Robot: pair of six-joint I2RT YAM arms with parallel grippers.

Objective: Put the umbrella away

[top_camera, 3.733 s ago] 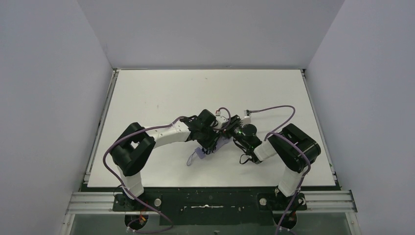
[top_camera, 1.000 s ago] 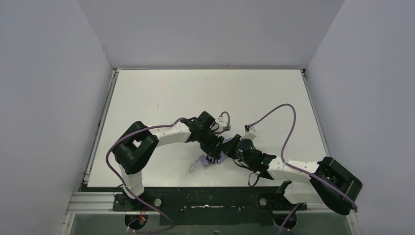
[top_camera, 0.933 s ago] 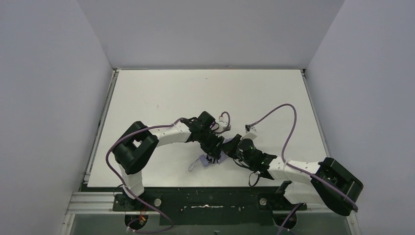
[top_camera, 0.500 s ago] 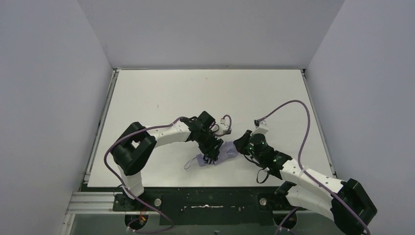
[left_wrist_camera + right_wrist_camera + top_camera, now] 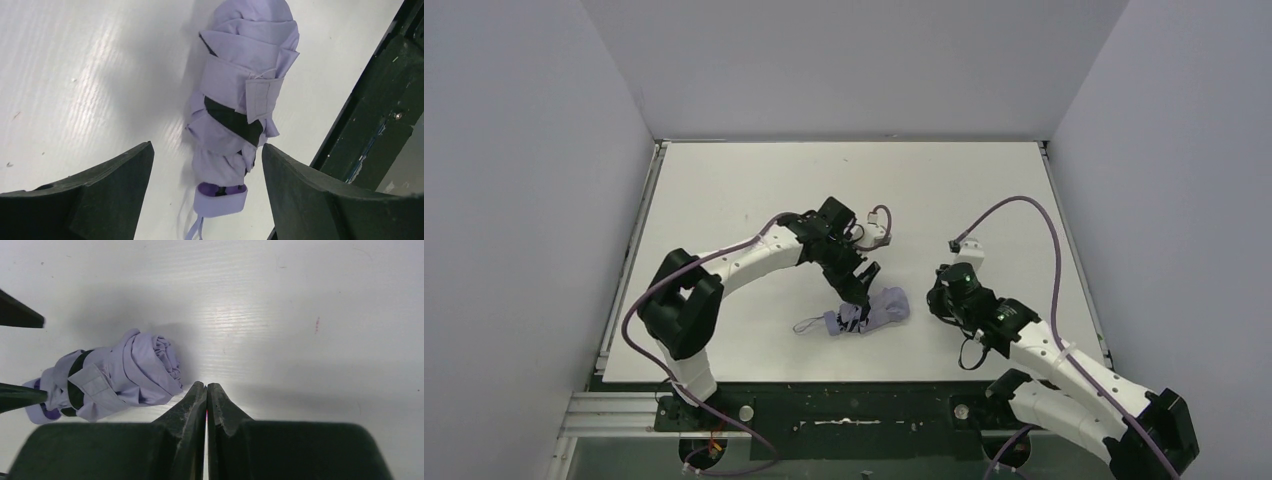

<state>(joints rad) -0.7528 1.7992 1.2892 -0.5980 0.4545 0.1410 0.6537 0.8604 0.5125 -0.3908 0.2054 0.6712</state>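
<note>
The folded umbrella (image 5: 870, 309) lies near the desk's (image 5: 744, 180) front edge, under the left end effector (image 5: 206, 150), which is spread wide and empty. Both wrist views show its strap (image 5: 260, 97) wrapped round. The right end effector (image 5: 206, 387), pinched empty, is just beside it.

Soft, creased lavender cloth on the umbrella (image 5: 235, 100), smooth plastic handle (image 5: 220, 204); the white table (image 5: 300, 300) gleams faintly.

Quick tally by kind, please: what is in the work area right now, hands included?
Umbrella: 1, folded, purple
Robot hands: 2, left hand open over the umbrella, right hand shut and empty
Total: 3
</note>
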